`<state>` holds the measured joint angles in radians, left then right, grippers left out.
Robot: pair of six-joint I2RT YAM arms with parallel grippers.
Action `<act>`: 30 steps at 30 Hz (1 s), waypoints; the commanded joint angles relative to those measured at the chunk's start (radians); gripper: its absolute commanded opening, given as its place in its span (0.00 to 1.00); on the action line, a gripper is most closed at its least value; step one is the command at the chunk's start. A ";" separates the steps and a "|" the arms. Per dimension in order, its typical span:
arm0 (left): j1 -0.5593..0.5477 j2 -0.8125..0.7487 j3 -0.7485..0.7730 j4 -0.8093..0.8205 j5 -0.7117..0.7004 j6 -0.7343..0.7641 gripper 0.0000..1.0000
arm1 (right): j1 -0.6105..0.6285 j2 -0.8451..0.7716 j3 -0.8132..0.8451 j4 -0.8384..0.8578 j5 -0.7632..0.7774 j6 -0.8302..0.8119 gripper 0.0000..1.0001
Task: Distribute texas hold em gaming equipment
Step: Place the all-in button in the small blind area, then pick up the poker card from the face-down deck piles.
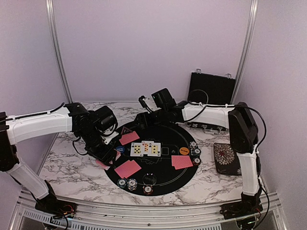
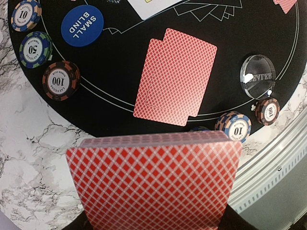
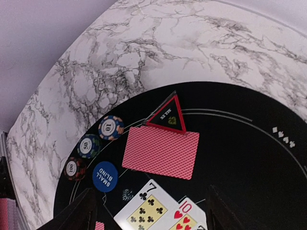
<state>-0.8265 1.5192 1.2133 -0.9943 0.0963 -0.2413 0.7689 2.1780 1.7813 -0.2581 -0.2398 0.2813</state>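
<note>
My left gripper is shut on a deck of red-backed cards, held over the black round mat's left edge. Face-down pairs lie at the near left, far left and right. Three face-up cards lie mid-mat, among them the 7 of clubs. Chip stacks and a blue small-blind button sit at the left. More chips and a clear button sit at the near edge. My right gripper is open and empty above the mat's far side.
A black chip case stands open at the back right. A floral black pad lies right of the mat. An orange button and chips sit on the mat's right side. A red-edged triangle marker touches the far-left pair.
</note>
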 commanded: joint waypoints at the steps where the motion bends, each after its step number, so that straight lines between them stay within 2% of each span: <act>1: -0.008 0.021 0.041 -0.007 0.004 0.020 0.51 | -0.012 -0.116 -0.169 0.120 -0.225 0.126 0.73; 8: -0.039 0.050 0.059 -0.006 -0.008 0.028 0.51 | -0.014 -0.232 -0.475 0.414 -0.541 0.356 0.70; 12: -0.060 0.065 0.080 -0.006 -0.014 0.028 0.51 | -0.003 -0.255 -0.572 0.540 -0.621 0.466 0.69; 21: -0.093 0.094 0.121 -0.005 -0.016 0.037 0.51 | 0.050 -0.227 -0.630 0.728 -0.689 0.657 0.69; 30: -0.103 0.099 0.134 -0.006 -0.015 0.043 0.51 | 0.079 -0.170 -0.602 0.782 -0.708 0.733 0.66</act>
<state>-0.9241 1.6115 1.3136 -0.9951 0.0856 -0.2157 0.8322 1.9717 1.1507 0.4572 -0.9207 0.9581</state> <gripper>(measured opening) 0.674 0.668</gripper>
